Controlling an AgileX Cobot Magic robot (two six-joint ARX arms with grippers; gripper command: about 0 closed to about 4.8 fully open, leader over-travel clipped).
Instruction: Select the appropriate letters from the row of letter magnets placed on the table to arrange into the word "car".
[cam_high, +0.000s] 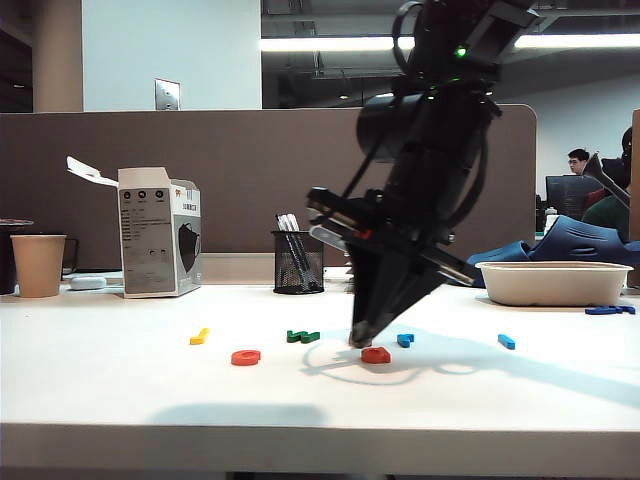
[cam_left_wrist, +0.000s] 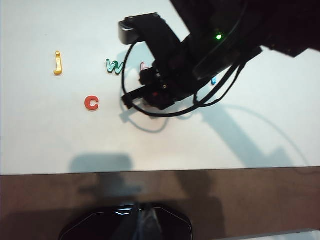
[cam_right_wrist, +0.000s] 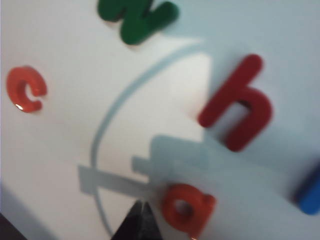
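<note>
Blue r (cam_right_wrist: 309, 194) cropped; right hand (cam_right_wrist: 140, 222) shut; left hand unseen

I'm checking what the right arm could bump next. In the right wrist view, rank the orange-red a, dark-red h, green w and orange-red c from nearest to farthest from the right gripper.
1. Orange-red plastic a: right beside the shut right gripper.
2. Dark-red blocky h: beyond the a.
3. Orange-red rounded c: off to the other side.
4. Green w: farthest, at the frame edge.
</note>
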